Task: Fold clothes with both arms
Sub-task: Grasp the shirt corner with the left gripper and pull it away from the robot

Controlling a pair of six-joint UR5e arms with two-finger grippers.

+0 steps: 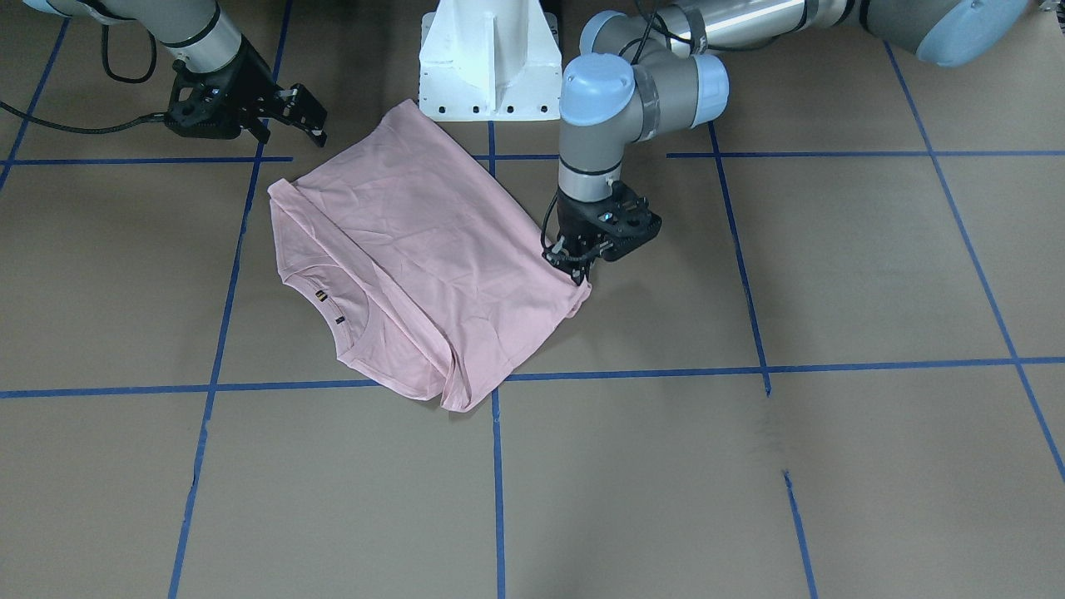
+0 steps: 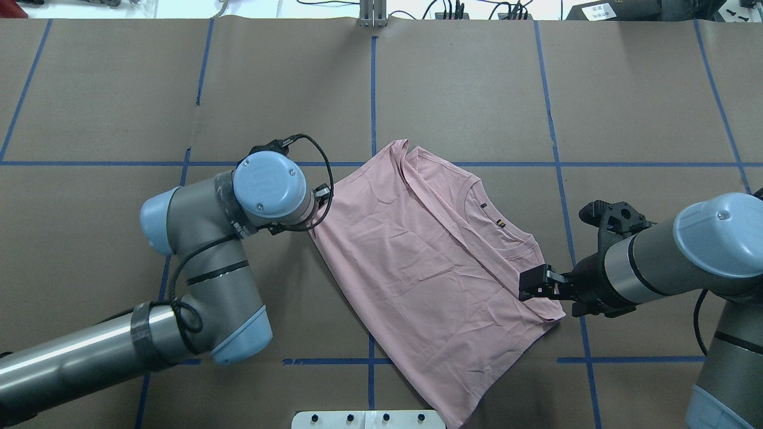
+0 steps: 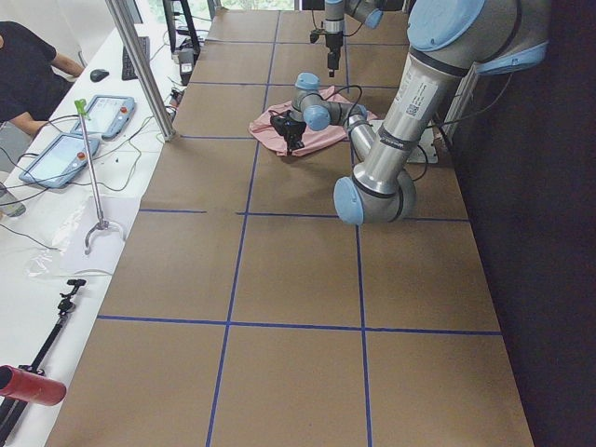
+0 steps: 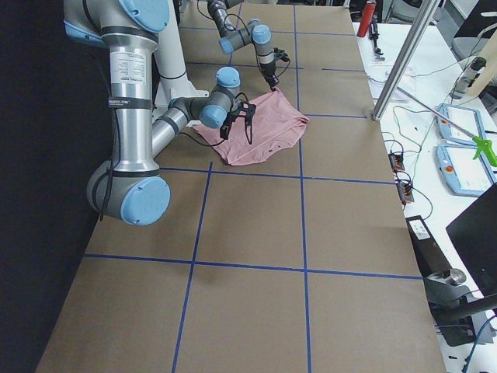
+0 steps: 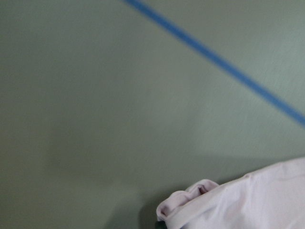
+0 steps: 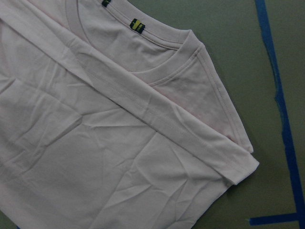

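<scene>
Filling the right wrist view, a pale pink short-sleeved T-shirt (image 6: pixel 119 143) is seen close below. It is folded over so that a plain, creased panel is laid across the front, and a straight folded edge runs diagonally under the ribbed round collar (image 6: pixel 190 47). A small dark and yellow neck label (image 6: pixel 137 25) is shown inside the collar.

The T-shirt is spread flat and askew on the brown paper-covered bench (image 1: pixel 749 466), just in front of the white pedestal base (image 1: pixel 489 66), over a crossing of the blue tape lines (image 1: pixel 832 154).

The black two-finger left hand (image 1: pixel 574 268) is lowered onto the T-shirt's side edge near a corner, at the end away from the collar. Its fingers are drawn together on the cloth, and a small bunched fold of pink fabric is caught at the bottom of the left wrist view.

The black two-finger right hand (image 1: pixel 293 123) is held above the bench near the collar end. Its fingers are spread apart with nothing between them, and no contact with the cloth is seen in the front-facing view.
</scene>
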